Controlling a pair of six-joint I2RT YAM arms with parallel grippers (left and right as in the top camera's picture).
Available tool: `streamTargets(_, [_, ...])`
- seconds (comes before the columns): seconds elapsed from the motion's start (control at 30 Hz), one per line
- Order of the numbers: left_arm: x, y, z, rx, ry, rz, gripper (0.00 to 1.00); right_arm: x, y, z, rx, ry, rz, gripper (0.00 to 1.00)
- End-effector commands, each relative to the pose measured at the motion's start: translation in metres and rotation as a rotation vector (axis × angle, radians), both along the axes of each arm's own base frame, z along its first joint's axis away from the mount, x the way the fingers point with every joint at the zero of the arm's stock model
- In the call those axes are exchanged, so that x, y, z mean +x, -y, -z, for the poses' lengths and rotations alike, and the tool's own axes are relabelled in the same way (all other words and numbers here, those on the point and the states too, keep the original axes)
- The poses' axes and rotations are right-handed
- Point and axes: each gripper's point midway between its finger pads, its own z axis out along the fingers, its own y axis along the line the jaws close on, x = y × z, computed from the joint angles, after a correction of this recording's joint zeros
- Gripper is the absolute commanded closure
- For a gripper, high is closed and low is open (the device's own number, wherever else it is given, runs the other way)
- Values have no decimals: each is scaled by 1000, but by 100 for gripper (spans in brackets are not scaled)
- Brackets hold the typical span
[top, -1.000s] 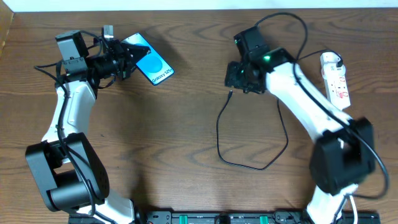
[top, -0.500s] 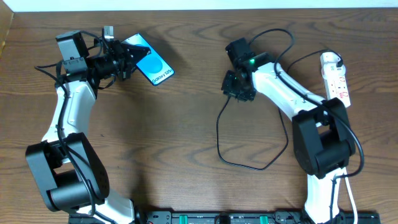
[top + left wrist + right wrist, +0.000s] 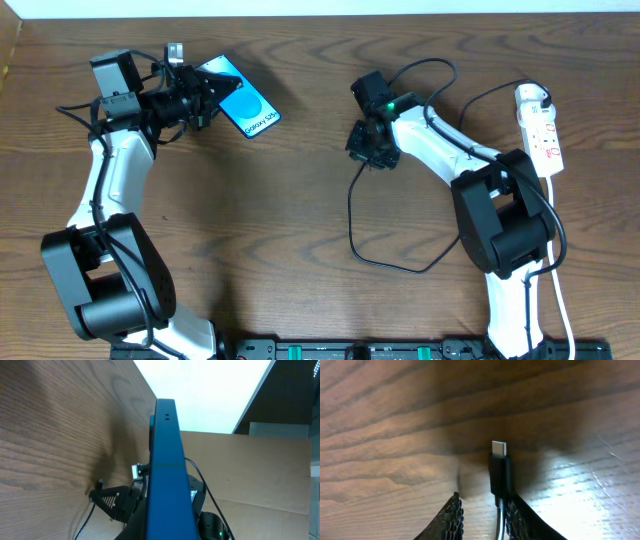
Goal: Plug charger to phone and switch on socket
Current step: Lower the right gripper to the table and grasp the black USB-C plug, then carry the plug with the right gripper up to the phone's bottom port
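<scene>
Right fingers (image 3: 449, 519) are closing on the thin black charger cable (image 3: 500, 477) just behind its connector tip, above the brown wooden surface (image 3: 300, 250). Left fingers (image 3: 200, 100) grip the slim blue-screened smartphone (image 3: 246, 106) well apart from it; a narrow white power strip (image 3: 540, 125) lies far right.

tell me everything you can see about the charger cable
The charger is a thin black cable with a black connector ending in a small silver tip. The right gripper is closing on it just behind the connector, which sticks out past the fingers close over the wooden table. The rest lies on the table in a loose loop, then passes behind the right arm. It is not plugged into the phone.
</scene>
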Motion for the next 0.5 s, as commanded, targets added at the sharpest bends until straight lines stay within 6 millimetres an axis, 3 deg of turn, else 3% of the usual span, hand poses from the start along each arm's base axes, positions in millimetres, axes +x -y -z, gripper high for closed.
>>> streamTargets(0.0, [-3,4,-19,-10,53,34,93,-1,-2,19,-12,-27,11,74])
streamTargets(0.1, [-3,4,-19,-10,53,34,93,-2,-2,26,-17,-36,10,80])
streamTargets(0.2, [-3,4,-19,-10,52,34,93,-6,-2,36,-24,-51,-29,98])
streamTargets(0.33, [-5,4,-17,-14,38,33,93,-12,-9,37,0,-35,-227,99])
streamTargets(0.47, [-4,3,-16,-9,38,28,93,-10,-13,17,68,23,-416,99])
